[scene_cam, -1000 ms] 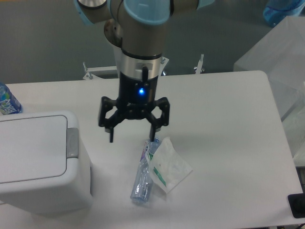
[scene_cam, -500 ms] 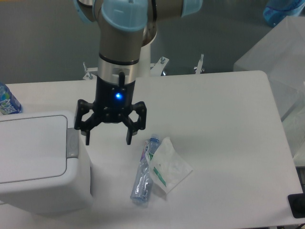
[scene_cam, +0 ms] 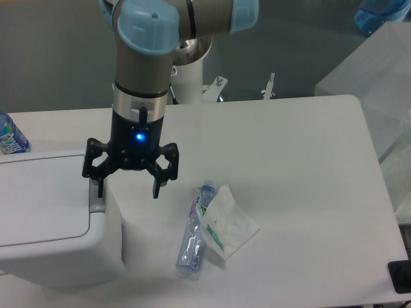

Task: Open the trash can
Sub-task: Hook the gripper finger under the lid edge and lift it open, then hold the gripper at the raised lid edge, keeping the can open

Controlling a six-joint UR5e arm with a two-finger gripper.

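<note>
White tabletop (scene_cam: pixel 289 147) fills most of the view, rounded corner at far right. Trash can (scene_cam: pixel 45 218), large white boxy bin, sits at the tabletop's left front; flat lid down, shut. Small grey push tab (scene_cam: pixel 96 204) on the lid's right edge, partly hidden by the end effector. Arm with pale blue joint caps comes down from top centre-left, wrist tilted, blue indicator light lit on the wrist body. End effector (scene_cam: pixel 126 191) points down at a slant with its black fingers spread wide apart, nothing between them; left-hand finger in view sits over the push tab at the lid's right edge, contact cannot be judged; the other finger hangs past the bin's right side, over bare tabletop. Crushed clear plastic bottle (scene_cam: pixel 194 228) lies on the tabletop to the right of the bin, apart from it. Crumpled white wrapper (scene_cam: pixel 228 221) touches the bottle's right side. Blue-labelled bottle (scene_cam: pixel 9 135) at far left edge, behind the bin, mostly cut off.
</note>
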